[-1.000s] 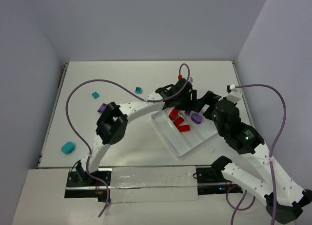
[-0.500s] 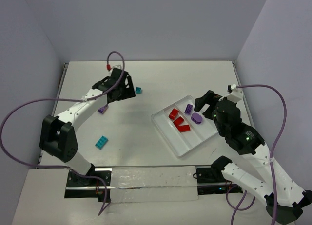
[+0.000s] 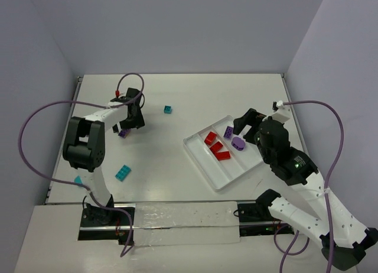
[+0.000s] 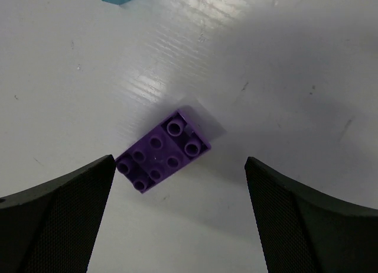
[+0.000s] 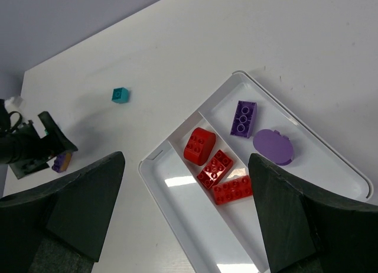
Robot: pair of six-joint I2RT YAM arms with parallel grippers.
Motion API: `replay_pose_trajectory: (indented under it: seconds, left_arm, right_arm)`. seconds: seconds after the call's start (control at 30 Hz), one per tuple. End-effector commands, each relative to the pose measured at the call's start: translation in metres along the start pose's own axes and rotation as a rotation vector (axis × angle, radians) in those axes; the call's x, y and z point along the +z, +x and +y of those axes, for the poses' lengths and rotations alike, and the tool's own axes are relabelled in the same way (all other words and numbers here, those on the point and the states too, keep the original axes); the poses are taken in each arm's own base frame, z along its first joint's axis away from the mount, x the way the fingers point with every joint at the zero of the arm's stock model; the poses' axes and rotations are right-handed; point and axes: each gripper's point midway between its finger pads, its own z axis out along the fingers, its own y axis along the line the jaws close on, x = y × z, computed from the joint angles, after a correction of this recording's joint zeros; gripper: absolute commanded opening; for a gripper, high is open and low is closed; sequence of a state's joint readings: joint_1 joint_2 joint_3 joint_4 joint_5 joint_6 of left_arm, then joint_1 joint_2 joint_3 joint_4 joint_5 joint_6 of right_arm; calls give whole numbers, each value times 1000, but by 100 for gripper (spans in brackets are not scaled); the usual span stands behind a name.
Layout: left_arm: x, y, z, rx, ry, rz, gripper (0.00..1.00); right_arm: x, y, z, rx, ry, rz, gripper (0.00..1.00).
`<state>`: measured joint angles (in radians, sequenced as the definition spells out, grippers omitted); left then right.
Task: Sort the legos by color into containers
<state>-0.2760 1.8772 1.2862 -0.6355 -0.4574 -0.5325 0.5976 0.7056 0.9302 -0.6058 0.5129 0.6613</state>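
Our left pincer (image 4: pixel 179 163) is released, its two fingers spread wide with a purple brick (image 4: pixel 162 156) lying studs-up on the tabletop (image 3: pixel 165 149) between them, touching neither. Our right pincer (image 5: pixel 186 161) is also released and holds nothing; it hangs over the white tray (image 5: pixel 177 226), which sits slantwise on the right side of the tabletop. In the tray's middle compartment we see three red bricks (image 5: pixel 215 168) close together. The compartment beyond it holds a purple studded block (image 5: pixel 243 118) and a rounded purple piece (image 5: pixel 273 146) just beside it. Loose on the tabletop are a small teal brick (image 3: pixel 168 109) well left of the tray, a larger teal brick (image 3: pixel 123 172) near the left arm, and a teal piece (image 3: pixel 77 179) at the left edge.
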Motion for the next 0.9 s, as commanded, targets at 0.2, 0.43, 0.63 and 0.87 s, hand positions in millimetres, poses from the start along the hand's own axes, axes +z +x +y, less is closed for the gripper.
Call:
replay_pose_trajectory:
  seconds: [0.2,0.43,0.63,0.87]
  left_arm:
    - [23,-26,1,-57,41,-30,99]
    - [33,-13,-10,-51,86,13,99]
    - [31,-5,-21,-65,143,49,90]
    - [24,7,-21,-94,153,67,81]
  right_arm:
    - [3,-13,10,21,-21,-42,93]
    - [7,-11,15,18,-33,-30,93]
    - [8,-9,16,20,-35,-24,93]
    - [8,-7,17,24,-40,-17,93]
